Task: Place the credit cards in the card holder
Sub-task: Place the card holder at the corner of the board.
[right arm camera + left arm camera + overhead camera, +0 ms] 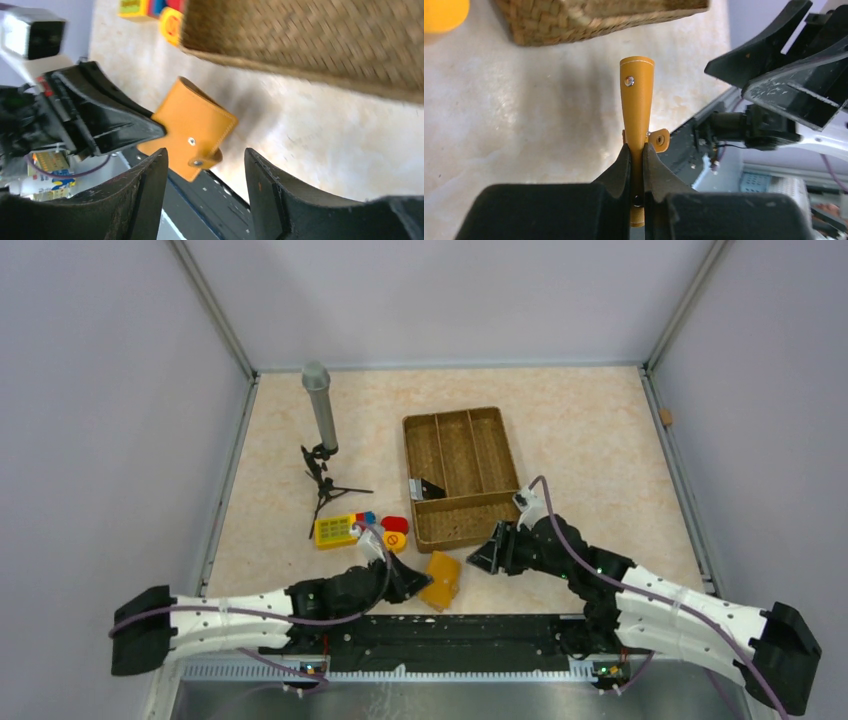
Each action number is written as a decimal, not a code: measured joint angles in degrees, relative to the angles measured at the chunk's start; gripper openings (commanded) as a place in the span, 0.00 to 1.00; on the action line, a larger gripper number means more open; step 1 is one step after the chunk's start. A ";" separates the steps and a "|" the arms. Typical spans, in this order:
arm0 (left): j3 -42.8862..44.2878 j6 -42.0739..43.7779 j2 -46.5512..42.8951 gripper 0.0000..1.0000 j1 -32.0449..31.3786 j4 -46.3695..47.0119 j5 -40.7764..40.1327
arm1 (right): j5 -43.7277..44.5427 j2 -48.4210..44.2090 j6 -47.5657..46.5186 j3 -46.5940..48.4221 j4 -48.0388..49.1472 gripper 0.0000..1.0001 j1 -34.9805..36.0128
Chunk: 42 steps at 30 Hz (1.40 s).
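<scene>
Just before the near wall of the woven tray, the card holder hung above the tabletop, pinched at one edge by the left end effector, whose jaws were shut tight on the leather. The right end effector stood wide and held nothing, on the side of the holder nearer the tray's right corner.

The main risk, as I judged it, was the thin grip. With only an edge clamped, a push from the right end effector could have twisted the holder in the jaws or pulled it free, dropping it before the tray. The two end effectors were also close together, so a careless approach might have knocked one against the other. The holder was folded flat, so no card could have gone in until its leaves were parted.

It was tan-orange, smooth and stitched along the border. A metal stud sat on its face, and a small snap tab stuck out loose at one corner, apparently unfastened. Its inside was hidden. I could not pick out any credit cards for certain.
</scene>
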 measured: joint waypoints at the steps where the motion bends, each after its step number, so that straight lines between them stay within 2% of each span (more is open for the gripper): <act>1: 0.15 -0.68 1.88 0.00 -1.97 0.26 -2.51 | 1.31 -0.13 1.55 -1.22 -1.16 0.57 0.46; 5: 1.01 -4.46 11.87 0.00 -8.28 2.84 -11.56 | 6.05 -0.81 7.15 -5.51 -3.21 0.55 4.04; 10: 1.14 -6.78 17.79 0.00 -9.44 6.71 -16.35 | 9.86 1.36 12.02 -8.09 -1.03 0.55 8.17; 18: -0.07 -10.32 14.47 0.00 -9.46 7.72 -19.26 | 14.43 13.16 14.75 -7.15 5.62 0.57 14.08; 22: -1.14 -11.74 12.92 0.00 -9.46 7.58 -19.26 | 16.26 19.23 14.69 -2.89 7.69 0.57 15.15; 28: -1.53 -13.16 13.57 0.00 -9.46 7.34 -19.23 | 17.94 23.61 14.21 1.11 11.06 0.58 15.47; 35: -1.57 -14.58 13.88 0.00 -9.46 7.30 -19.23 | 19.96 29.27 13.38 4.50 9.25 0.47 17.20; 42: -1.73 -16.02 14.36 0.00 -9.46 6.84 -19.23 | 22.34 31.52 13.35 5.57 6.97 0.28 18.75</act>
